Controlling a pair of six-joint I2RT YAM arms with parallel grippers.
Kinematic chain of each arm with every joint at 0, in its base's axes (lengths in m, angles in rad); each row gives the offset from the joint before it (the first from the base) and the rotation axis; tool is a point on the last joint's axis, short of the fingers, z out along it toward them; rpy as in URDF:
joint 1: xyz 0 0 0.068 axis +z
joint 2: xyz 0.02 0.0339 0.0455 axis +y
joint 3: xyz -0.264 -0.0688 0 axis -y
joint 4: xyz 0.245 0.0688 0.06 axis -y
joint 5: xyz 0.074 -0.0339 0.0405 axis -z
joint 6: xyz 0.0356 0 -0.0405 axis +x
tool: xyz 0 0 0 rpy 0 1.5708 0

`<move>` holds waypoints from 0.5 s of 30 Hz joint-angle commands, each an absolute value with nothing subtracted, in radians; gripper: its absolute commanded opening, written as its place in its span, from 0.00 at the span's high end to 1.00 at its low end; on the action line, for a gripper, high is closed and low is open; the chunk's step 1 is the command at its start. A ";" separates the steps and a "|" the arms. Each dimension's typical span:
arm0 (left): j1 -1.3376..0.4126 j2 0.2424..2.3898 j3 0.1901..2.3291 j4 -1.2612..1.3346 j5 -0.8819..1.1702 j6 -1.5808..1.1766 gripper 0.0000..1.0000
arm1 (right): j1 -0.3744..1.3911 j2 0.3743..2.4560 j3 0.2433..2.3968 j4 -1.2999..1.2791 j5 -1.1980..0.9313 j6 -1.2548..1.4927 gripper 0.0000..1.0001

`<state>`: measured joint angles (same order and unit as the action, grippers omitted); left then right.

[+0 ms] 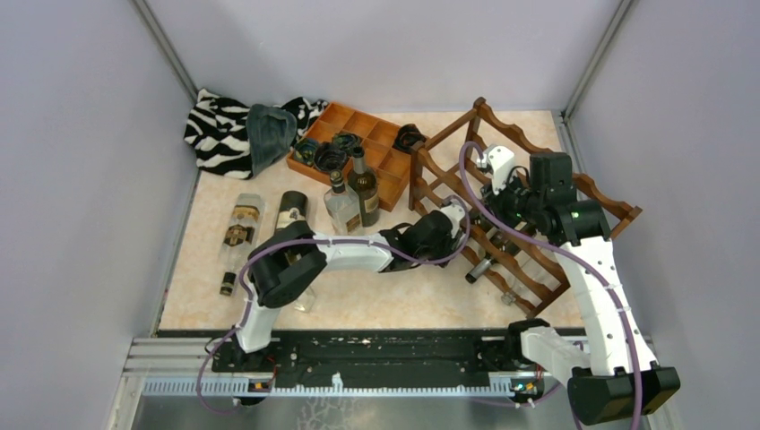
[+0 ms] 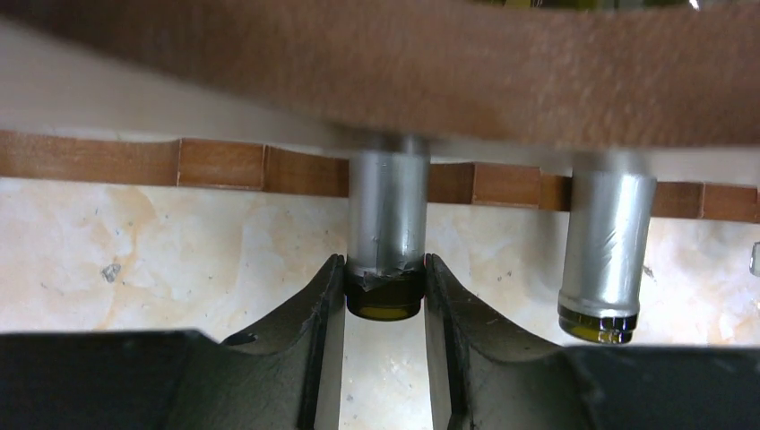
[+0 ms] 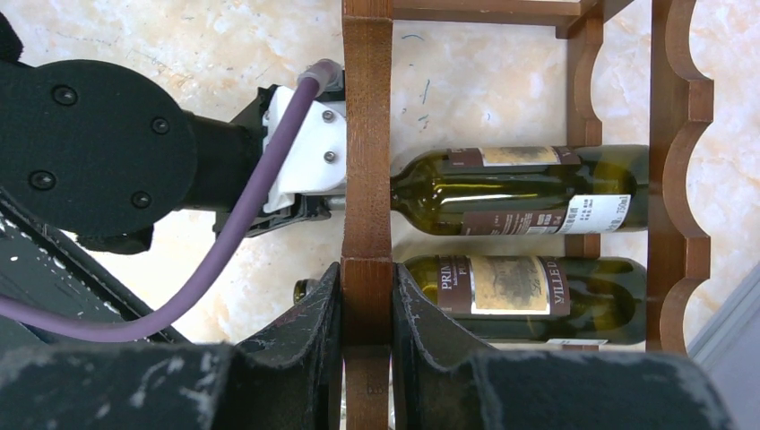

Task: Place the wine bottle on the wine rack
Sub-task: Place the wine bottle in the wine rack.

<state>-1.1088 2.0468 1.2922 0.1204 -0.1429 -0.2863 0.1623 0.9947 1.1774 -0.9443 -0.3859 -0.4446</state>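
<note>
Pinched at its neck by the left gripper (image 2: pixel 384 273), the wine bottle (image 2: pixel 387 210) is laid in the wine rack (image 3: pixel 366 134) near the counter's right edge; that rack is clamped by the right gripper (image 3: pixel 366 279), likely for steadying.

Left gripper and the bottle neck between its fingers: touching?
Touching. Left wrist view: both fingers of the left gripper sit flush against the lip of the wine bottle, with no gap on either side. The right gripper clamps the wine rack rail.
</note>
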 commanded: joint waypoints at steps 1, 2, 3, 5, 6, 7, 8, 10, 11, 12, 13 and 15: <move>-1.107 2.080 1.366 0.125 -0.129 -0.253 0.77 | 0.167 0.950 1.199 -0.897 -0.500 -0.415 1.00; -1.106 2.082 1.371 0.122 -0.127 -0.254 0.77 | 0.166 0.950 1.199 -0.898 -0.499 -0.416 1.00; -1.106 2.083 1.373 0.119 -0.126 -0.253 0.76 | 0.167 0.950 1.200 -0.899 -0.497 -0.415 1.00; -1.105 2.079 1.369 0.117 -0.128 -0.257 0.68 | 0.167 0.949 1.201 -0.898 -0.495 -0.416 1.00; -1.104 2.073 1.363 0.117 -0.129 -0.260 0.61 | 0.166 0.949 1.199 -0.897 -0.494 -0.416 1.00; -1.105 2.066 1.355 0.117 -0.128 -0.264 0.53 | 0.166 0.950 1.198 -0.896 -0.494 -0.416 0.99; -1.105 2.055 1.345 0.118 -0.127 -0.268 0.47 | 0.166 0.952 1.198 -0.897 -0.493 -0.415 0.98; -1.106 2.024 1.317 0.122 -0.122 -0.275 0.38 | 0.166 0.955 1.201 -0.897 -0.490 -0.416 0.91; -1.105 2.004 1.302 0.123 -0.117 -0.278 0.35 | 0.165 0.956 1.203 -0.897 -0.489 -0.416 0.86; -1.105 1.983 1.280 0.122 -0.109 -0.280 0.32 | 0.165 0.957 1.205 -0.899 -0.488 -0.416 0.79; -1.105 1.960 1.263 0.121 -0.099 -0.282 0.31 | 0.164 0.957 1.209 -0.899 -0.487 -0.416 0.72; -1.106 1.911 1.224 0.120 -0.059 -0.285 0.31 | 0.164 0.960 1.215 -0.904 -0.485 -0.419 0.59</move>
<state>-1.1038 2.0251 1.2804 0.1116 -0.1207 -0.2764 0.1612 0.9943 1.1774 -0.9447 -0.4011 -0.4355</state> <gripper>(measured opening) 0.686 0.314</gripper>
